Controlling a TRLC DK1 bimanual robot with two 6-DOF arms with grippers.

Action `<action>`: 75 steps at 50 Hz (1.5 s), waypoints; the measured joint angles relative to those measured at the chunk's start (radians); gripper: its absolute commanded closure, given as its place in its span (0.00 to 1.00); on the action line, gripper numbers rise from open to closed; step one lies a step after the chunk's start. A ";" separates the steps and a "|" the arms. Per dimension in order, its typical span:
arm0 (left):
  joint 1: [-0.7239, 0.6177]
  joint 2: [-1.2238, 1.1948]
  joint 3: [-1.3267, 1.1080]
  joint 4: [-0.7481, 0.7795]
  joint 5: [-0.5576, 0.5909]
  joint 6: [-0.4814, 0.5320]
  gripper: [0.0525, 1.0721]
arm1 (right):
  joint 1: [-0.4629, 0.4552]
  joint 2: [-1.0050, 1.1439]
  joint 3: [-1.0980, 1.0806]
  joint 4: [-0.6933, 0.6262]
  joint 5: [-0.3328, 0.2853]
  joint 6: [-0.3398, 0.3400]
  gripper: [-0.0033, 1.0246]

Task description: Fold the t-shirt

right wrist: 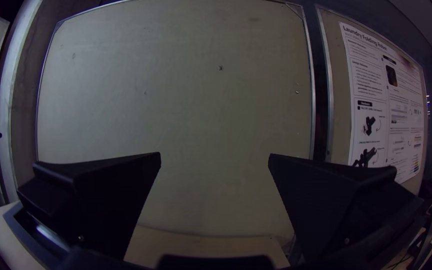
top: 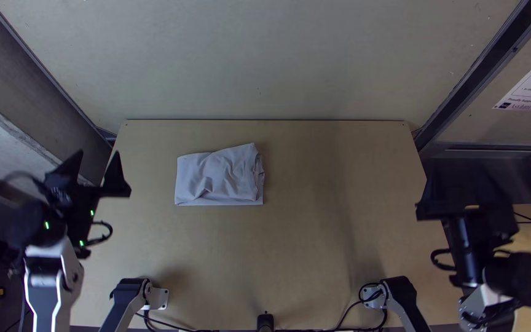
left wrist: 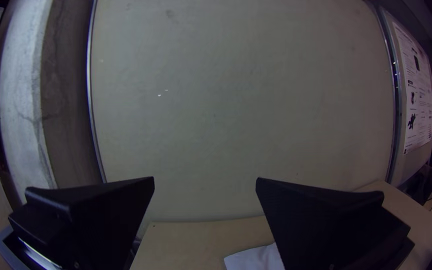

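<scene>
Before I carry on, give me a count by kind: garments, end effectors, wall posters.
Garments: 1 (grey t-shirt, folded and wrinkled)
End effectors: 2 (left end effector, right end effector, both open)
Wall posters: 1 (white poster)
Total: 4

Top view steeply down on table (top: 308, 264), both wrist views toward board (left wrist: 241, 100)

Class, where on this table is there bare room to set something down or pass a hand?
On the table, the widest bare patch runs from the folded t-shirt towards the right gripper. Another lies between shirt and near edge, a narrower strip towards the left gripper. The near edge is crowded with cables.
</scene>
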 measured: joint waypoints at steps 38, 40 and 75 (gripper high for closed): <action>0.000 -0.496 -0.817 0.228 -0.004 0.014 0.04 | 0.010 -0.372 -0.827 0.220 0.000 0.054 0.04; 0.000 -0.496 -0.842 0.195 -0.003 0.038 0.04 | 0.011 -0.374 -0.851 0.220 0.000 0.058 0.04; 0.000 -0.500 -0.838 0.149 0.016 0.130 0.04 | -0.002 -0.370 -0.880 0.230 -0.004 0.087 0.04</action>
